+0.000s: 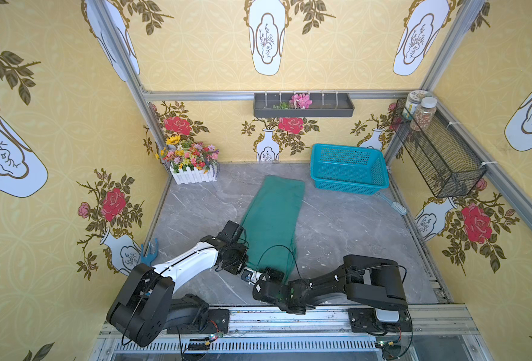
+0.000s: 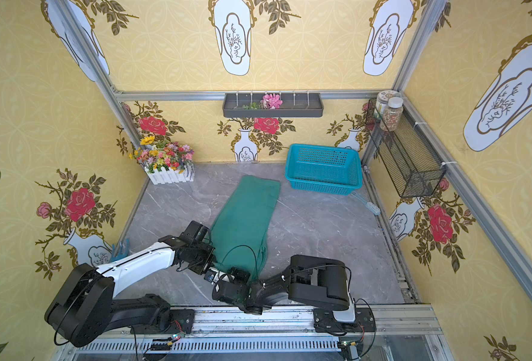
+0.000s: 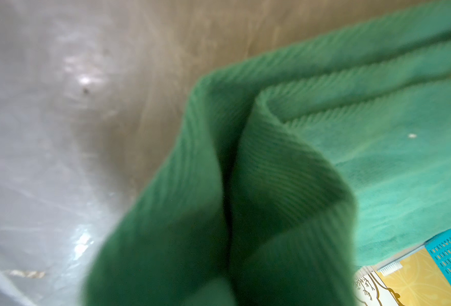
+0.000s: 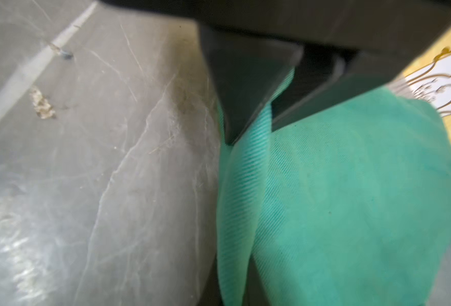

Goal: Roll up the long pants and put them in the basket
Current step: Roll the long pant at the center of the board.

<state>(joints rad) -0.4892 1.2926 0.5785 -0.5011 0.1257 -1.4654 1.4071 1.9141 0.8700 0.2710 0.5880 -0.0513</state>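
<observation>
The left fingers (image 1: 253, 277) and right fingers (image 4: 240, 87) both pinch the near end of the long pants (image 1: 272, 215), so next they should roll it forward.

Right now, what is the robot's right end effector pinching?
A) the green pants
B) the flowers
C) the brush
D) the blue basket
A: the right wrist view shows the right end effector shut on a fold of the green pants.
</observation>
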